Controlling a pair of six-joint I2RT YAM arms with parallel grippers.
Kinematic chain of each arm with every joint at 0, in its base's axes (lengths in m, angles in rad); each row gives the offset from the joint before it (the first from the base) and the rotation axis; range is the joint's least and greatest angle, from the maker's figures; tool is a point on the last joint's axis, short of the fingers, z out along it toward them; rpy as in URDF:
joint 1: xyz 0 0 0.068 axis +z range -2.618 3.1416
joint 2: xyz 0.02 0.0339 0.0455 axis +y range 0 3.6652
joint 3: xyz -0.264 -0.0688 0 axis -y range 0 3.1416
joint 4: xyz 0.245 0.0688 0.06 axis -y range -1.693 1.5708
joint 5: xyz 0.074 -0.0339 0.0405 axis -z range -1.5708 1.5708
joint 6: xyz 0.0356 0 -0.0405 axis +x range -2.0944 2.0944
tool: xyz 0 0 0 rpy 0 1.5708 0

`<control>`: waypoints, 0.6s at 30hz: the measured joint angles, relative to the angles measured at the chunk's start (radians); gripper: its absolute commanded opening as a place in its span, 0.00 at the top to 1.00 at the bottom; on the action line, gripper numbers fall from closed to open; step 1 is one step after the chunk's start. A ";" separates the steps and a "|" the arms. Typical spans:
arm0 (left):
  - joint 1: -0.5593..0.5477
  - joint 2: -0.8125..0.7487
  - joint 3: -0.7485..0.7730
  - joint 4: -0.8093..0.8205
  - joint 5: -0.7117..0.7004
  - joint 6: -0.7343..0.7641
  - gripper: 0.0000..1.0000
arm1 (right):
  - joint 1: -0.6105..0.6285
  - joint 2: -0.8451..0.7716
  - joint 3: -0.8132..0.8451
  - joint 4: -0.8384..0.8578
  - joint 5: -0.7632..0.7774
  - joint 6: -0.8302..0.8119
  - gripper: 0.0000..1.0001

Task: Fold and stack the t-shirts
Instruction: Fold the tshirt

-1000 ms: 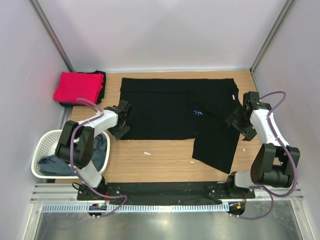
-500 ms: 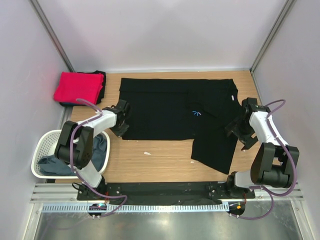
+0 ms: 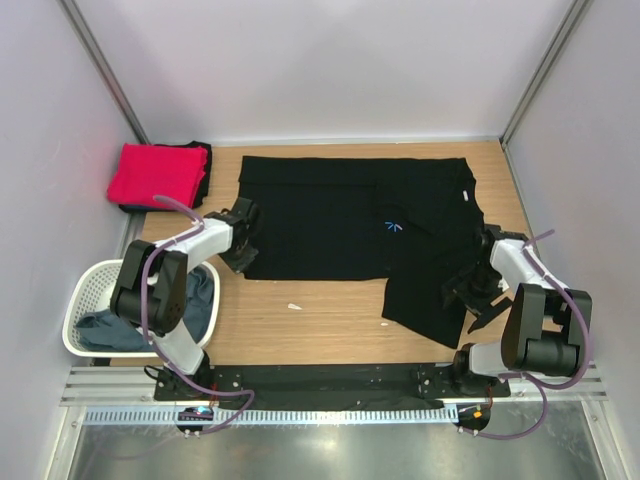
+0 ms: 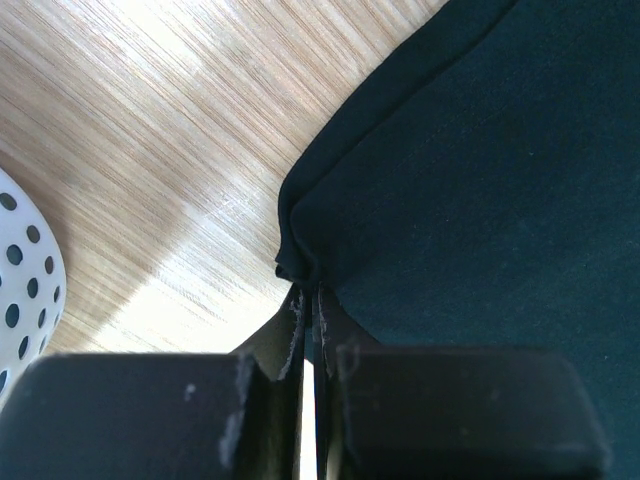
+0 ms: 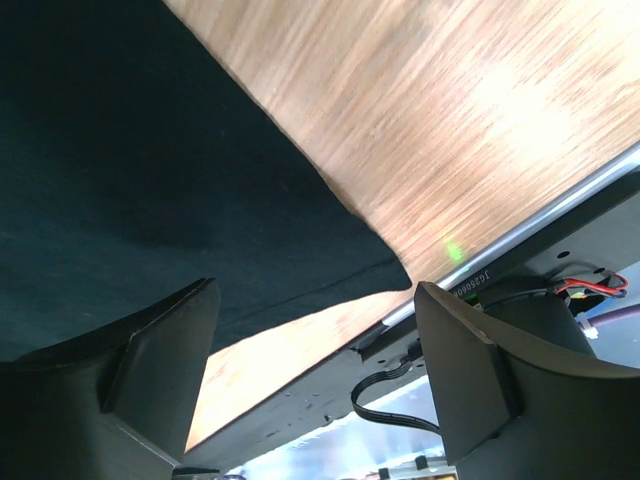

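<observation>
The large black t-shirt [image 3: 340, 215] lies spread on the wooden table [image 3: 320, 325], its right part folded over and hanging toward the front, with a small light-blue starburst mark [image 3: 393, 226]. My left gripper [image 3: 243, 255] is shut on the shirt's near-left corner [image 4: 300, 262]. My right gripper [image 3: 470, 298] is open above the folded flap's near-right corner [image 5: 385, 272], not touching it. A folded red t-shirt [image 3: 155, 173] lies on a dark cloth at the back left. A slate grey-blue t-shirt [image 3: 110, 328] sits in the white basket [image 3: 85, 285].
The white lattice laundry basket stands on the table's front-left corner, next to my left arm. A small white scrap [image 3: 295, 306] lies on the wood in front of the black shirt. The table's front rail [image 5: 520, 240] is close under my right gripper.
My right gripper has moved from beside the shirt's right edge toward the front, down to the flap's near-right corner. My left gripper has closed on its corner.
</observation>
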 measured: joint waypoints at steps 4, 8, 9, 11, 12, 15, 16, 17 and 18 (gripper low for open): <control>0.001 0.000 0.000 0.000 0.005 0.000 1.00 | 0.015 -0.013 -0.038 0.004 -0.015 -0.001 0.18; 0.001 -0.001 0.000 0.000 0.008 0.000 1.00 | 0.026 -0.041 -0.077 0.006 -0.030 0.000 0.20; 0.001 -0.001 0.000 0.000 0.008 0.001 1.00 | 0.029 -0.048 -0.084 0.018 -0.036 0.000 0.20; 0.001 -0.003 -0.001 0.001 0.008 0.006 1.00 | 0.038 -0.054 -0.102 0.035 -0.058 0.002 0.17; 0.001 -0.003 -0.002 0.002 0.008 0.008 1.00 | 0.043 -0.054 -0.112 0.042 -0.068 0.003 0.16; 0.001 -0.007 -0.006 0.008 0.009 0.012 1.00 | 0.060 -0.048 -0.125 0.054 -0.077 0.005 0.16; 0.001 -0.009 -0.008 0.009 0.009 0.013 1.00 | 0.064 -0.042 -0.125 0.062 -0.076 0.005 0.16; 0.001 -0.011 -0.012 0.013 0.009 0.014 1.00 | 0.068 -0.034 -0.125 0.073 -0.076 0.006 0.16; 0.001 -0.014 -0.015 0.016 0.009 0.014 0.99 | 0.069 -0.026 -0.125 0.086 -0.075 0.006 0.15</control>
